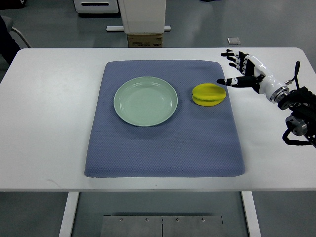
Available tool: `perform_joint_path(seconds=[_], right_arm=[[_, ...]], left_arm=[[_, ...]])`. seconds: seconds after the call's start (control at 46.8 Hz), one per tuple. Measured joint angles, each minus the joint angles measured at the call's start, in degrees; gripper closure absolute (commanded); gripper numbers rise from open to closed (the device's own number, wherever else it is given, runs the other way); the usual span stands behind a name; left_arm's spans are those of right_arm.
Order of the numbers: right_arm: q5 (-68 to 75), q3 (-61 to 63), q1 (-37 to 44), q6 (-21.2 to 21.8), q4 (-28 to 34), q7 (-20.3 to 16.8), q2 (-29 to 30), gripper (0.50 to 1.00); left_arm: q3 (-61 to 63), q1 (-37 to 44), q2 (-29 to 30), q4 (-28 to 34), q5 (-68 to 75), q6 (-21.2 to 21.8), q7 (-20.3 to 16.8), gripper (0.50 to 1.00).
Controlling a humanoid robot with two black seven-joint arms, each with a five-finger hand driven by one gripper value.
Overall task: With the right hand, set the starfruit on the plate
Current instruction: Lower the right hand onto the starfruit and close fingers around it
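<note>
Only one view to go on, the top one looking steeply down, so here goes.

The right hand (240,69) comes in from the right edge with its fingers spread wide and holding nothing. One dark fingertip reaches toward the starfruit (209,94), just beside its right edge; can't tell from above whether it's actually touching. The starfruit sits on the blue mat (163,148), right of the plate (145,101), near it but with a clear strip of mat between them. Left hand isn't in the shot at all.

What could go wrong, as I see it: the hand is approaching from the side with fingers splayed, so if it comes in low it may just nudge the fruit and slide or roll it toward the plate instead of getting around it. The fruit looks smooth and glossy, so a shallow fingertip grip could let it squirt out. Lifting too low risks clipping the plate rim and shoving the plate across the mat.

The starfruit itself: bright yellow, squat, roundish from above, with a ridge or crease running across it. It looks like a plastic prop, lying flat and steady.
</note>
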Motion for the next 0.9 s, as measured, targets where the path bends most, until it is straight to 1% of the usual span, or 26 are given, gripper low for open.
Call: perform_joint_path(seconds=[0.15,0.492,0.62,0.813,0.898], right_arm=[[-0.28,-3.92,0.43,-0.18,-0.19,0.00,-0.08,0.500],[-2.05,-4.60,-0.07,-1.13,-0.68,0.00,0.23,0.500],[-2.55,-4.64,-0.36,-4.59,-1.34,0.00,0.60,0.500],[-2.66,-7.15,-0.35,-6.38,-2.95,0.02,1.92,0.500],[-2.66,-7.91,-0.30,-7.95,-4.16,0.02,3.19,0.500]], left_arm=[[0.00,-0.03,0.00,0.00,0.00,0.00,0.00,0.500],[0.00,0.01,0.00,-0.02,0.00,0.00,0.00,0.500],[0.00,-0.04,0.00,0.00,0.00,0.00,0.00,0.500],[0.00,-0.01,0.00,-0.01,0.00,0.00,0.00,0.500],[0.00,-0.03,0.00,-0.01,0.00,0.00,0.00,0.500]])
